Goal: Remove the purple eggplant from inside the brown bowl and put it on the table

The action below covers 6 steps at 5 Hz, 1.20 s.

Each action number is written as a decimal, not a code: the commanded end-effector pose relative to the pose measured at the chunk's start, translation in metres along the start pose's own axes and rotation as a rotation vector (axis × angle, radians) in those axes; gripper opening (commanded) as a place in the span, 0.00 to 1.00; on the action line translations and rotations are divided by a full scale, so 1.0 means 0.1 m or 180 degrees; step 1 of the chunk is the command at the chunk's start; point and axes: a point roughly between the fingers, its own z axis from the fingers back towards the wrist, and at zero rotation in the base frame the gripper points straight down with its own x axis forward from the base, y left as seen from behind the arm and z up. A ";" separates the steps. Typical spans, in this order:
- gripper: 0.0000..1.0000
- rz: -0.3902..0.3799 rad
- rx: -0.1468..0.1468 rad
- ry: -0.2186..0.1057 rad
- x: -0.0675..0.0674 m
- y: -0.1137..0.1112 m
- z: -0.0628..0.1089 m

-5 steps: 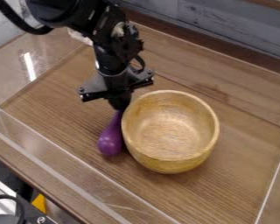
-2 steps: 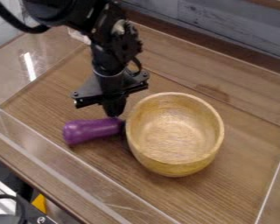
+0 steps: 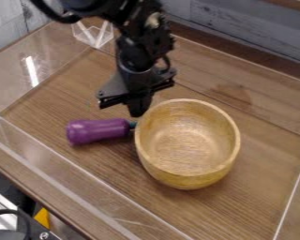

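A: Starting at the fingers (image 3: 140, 111), centre of frame, a bit above the middle. They're clenched together and gripping nothing; the tips are pointing steeply down, just above the upper left rim of the brown bowl (image 3: 187, 142).

B: Nothing between them?

A: Nothing I can see. The purple eggplant (image 3: 97, 130) is lying on its side on the table (image 3: 65, 173), left of centre, with its right end just beside the bowl's left wall. Can't tell whether it's touching the wall. It's sitting left of and slightly below the fingers, apart from them.

B: So which step are we tagging?

A: Judging from the layout, the put-down is looking done: eggplant is out of the bowl and resting on the wood. I'm tagging it as release or retreat, task nearly complete.

B: What is the next move calling for?

A: My guess: lifting the arm straight up and clear, without clipping the bowl rim or nudging the eggplant, which is round and could be rolling easily. No regrasp seems needed.

B: Counts?

A: One eggplant, one bowl, one arm with one pair of fingers. The bowl is showing bare wood inside, nothing in it. The clear walls (image 3: 40, 56) are running along the table edges, upper left and along the bottom.
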 end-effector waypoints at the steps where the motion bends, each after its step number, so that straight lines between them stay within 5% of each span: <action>1: 0.00 0.0147 -0.0066 -0.0047 0.11 -0.22 0.16; 6: 0.00 0.0018 0.0024 -0.0153 0.05 0.08 0.17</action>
